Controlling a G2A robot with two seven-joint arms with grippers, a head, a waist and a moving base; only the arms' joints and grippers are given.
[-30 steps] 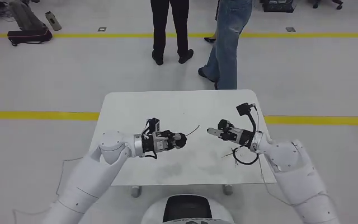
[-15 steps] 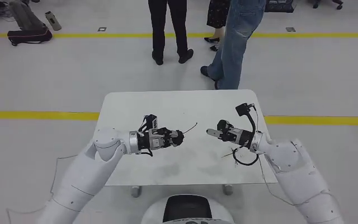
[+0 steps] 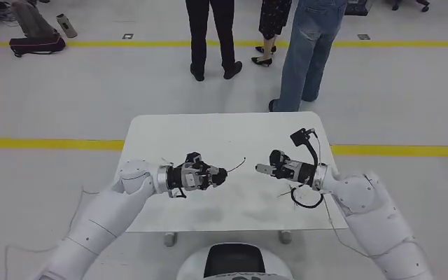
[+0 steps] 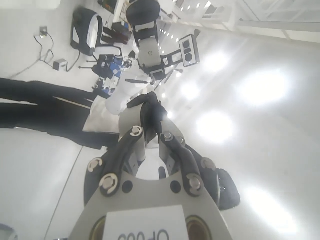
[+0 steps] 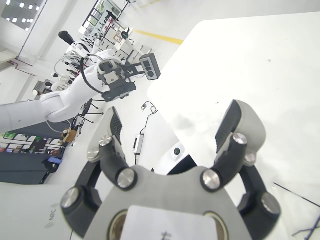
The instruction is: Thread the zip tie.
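A thin black zip tie (image 3: pixel 236 165) sticks out over the white table (image 3: pixel 210 133), held at one end by my left gripper (image 3: pixel 218 176), which is shut on it. In the left wrist view the fingers (image 4: pixel 150 116) are pressed together with the dark tie end at their tips. My right gripper (image 3: pixel 259 169) hovers a short way to the right of the tie's free tip, facing it. It is open, and nothing lies between its ribbed pads (image 5: pixel 226 123). The left arm (image 5: pixel 112 81) is visible beyond it in the right wrist view.
A few loose black zip ties (image 3: pixel 288 190) lie on the table beneath the right forearm, and show as thin lines (image 5: pixel 295 193) in the right wrist view. The table's far half is bare. People stand on the floor beyond the far edge.
My left wrist has rolled and drawn back slightly to the left, keeping the zip tie. The right gripper has crept a little to the left towards the tie's tip.
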